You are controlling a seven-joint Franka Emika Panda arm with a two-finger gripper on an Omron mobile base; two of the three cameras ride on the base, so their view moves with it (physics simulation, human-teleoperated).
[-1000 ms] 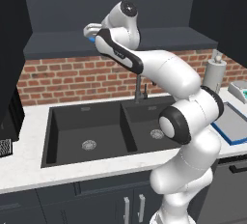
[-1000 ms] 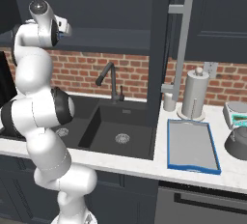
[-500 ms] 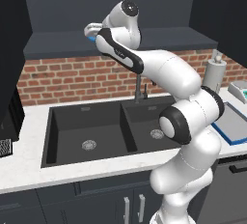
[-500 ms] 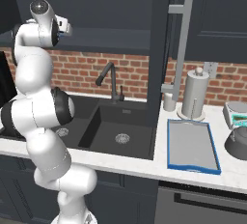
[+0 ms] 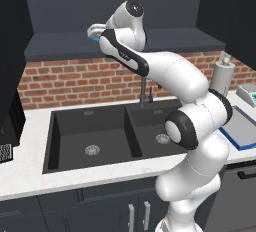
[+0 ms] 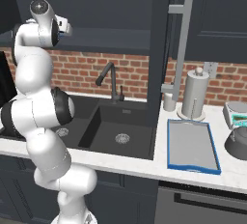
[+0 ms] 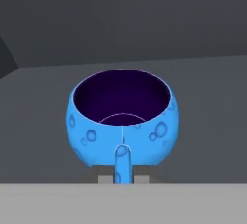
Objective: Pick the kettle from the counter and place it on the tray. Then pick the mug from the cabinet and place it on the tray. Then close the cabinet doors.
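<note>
Hand point(image 7: 122, 178) raised to the cabinet point(image 5: 120, 43) shelf, fingers clamped on the handle of the blue mug point(image 7: 122, 119), which sits upright inside the cabinet, ready for lifting out. Well below and right of the cabinet: tray point(image 6: 170, 147) bare on the surface point(image 6: 144, 165), kettle point(image 6: 239, 143) just beside it, so apparently not yet placed.

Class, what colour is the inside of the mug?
Dark navy-purple inside the bright-blue mug; the hand view shows it best.
</note>
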